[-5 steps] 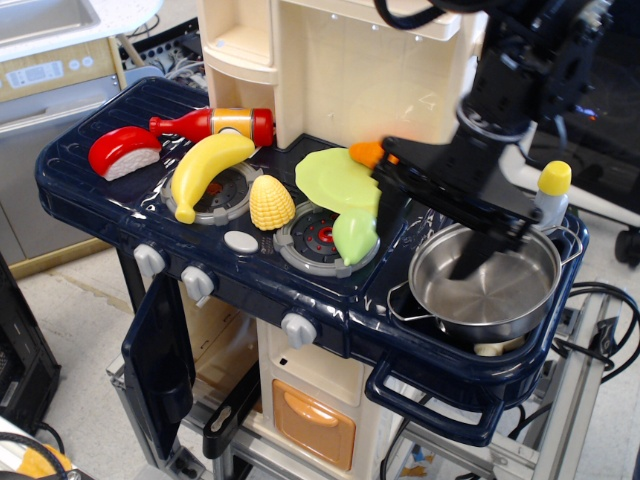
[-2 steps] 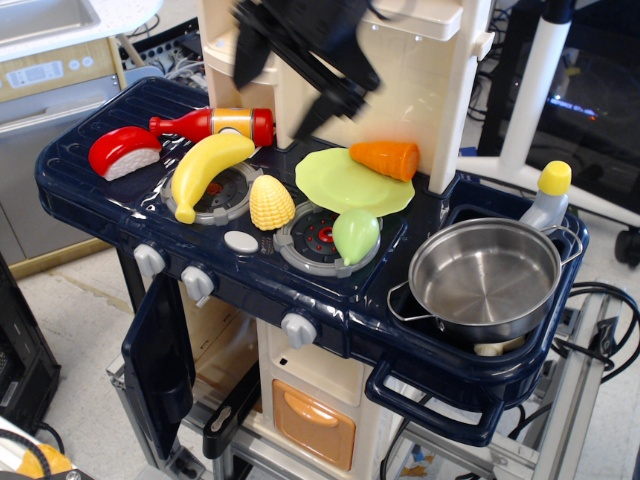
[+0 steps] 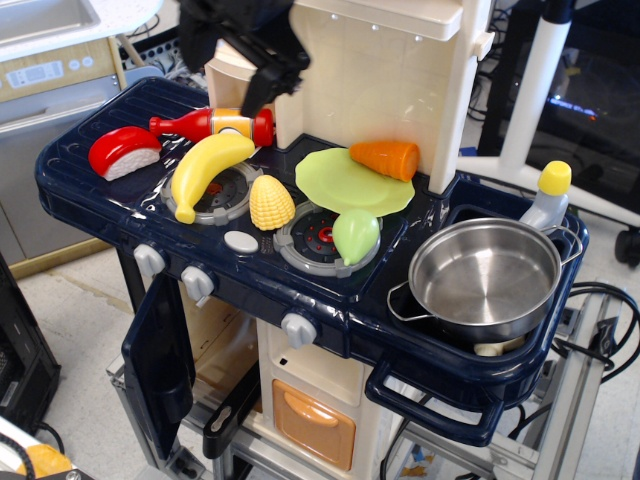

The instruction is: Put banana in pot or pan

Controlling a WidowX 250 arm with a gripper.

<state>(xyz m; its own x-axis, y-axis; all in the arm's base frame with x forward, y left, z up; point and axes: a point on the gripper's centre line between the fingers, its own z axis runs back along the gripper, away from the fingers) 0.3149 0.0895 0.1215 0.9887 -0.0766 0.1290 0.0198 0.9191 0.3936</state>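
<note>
One grasp has to come first, and it is not yet made: the banana (image 3: 205,170) lies untouched on the left burner of the dark blue worktop (image 3: 70,185), slanting from its upper end near the red bottle (image 3: 215,124) down toward the lower left, with the corn cob (image 3: 270,202) just beside it on the right. At the upper left of the frame the tool (image 3: 222,68) hangs above the bottle, empty, its dark fingers spread apart with nothing between them. To do this well, I judge it should come down over the thick middle of the banana, jaws turned across the curve, not along it, keeping clear of the bottle and the corn. Smooth plastic may slip, so a centred, firm pinch looks wise. At the lower right of the frame, well apart, the pot (image 3: 486,278) stands empty.
</note>
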